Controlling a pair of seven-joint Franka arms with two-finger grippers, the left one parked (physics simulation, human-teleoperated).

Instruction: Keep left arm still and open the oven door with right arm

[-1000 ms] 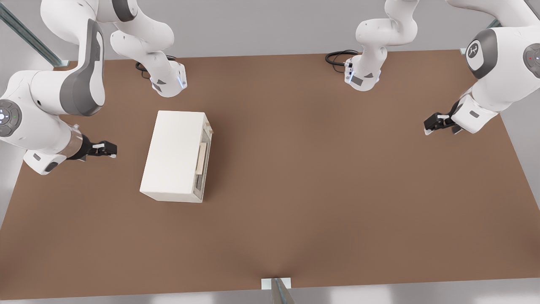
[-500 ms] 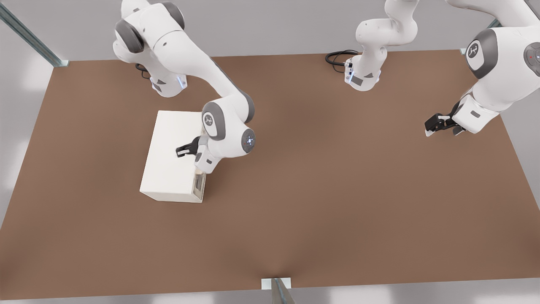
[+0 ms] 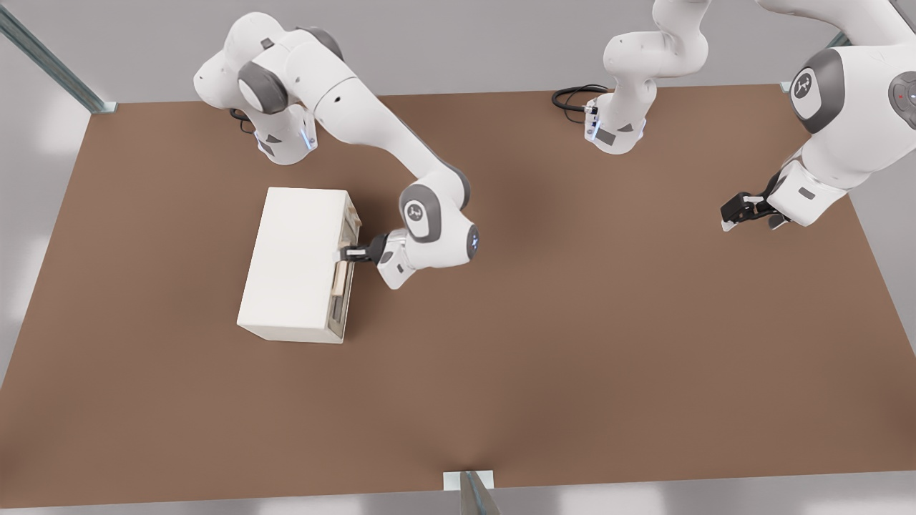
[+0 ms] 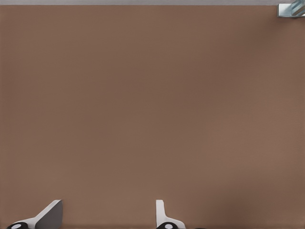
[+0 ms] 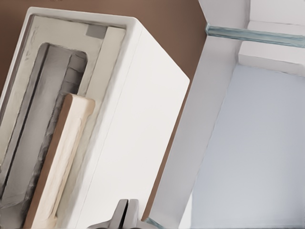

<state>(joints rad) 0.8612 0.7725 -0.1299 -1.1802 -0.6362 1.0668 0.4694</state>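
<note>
One cream oven (image 3: 297, 263) sits on your brown table (image 3: 544, 343), toward the front view's left, its door (image 3: 343, 275) facing the front view's right and looking shut flush against the box. No brand text or labels readable on the oven; the only marks you get are small round logos on the grey joint caps of the right arm (image 3: 372, 136), too small to read. Your gripper (image 3: 352, 252) is at the far end of the pale bar handle (image 3: 341, 277), right at the oven's top front edge, touching or just beside it in the front view. In the wrist view the fingers (image 5: 125, 215) look pressed together with nothing between them, and the handle (image 5: 59, 160) lies off to one side of them, so no grasp on it shows. That view also shows the door (image 5: 45, 119) with its dark window and the oven's white top (image 5: 138, 129). Table surface is plain matte brown, grey floor around it, grey wall behind. Metal frame rails show at the corners (image 3: 43, 61) and a bracket (image 3: 469, 481) at the near table edge. Black cables (image 3: 572, 96) coil by the far arm base. Nothing stands between the gripper and the door.
</note>
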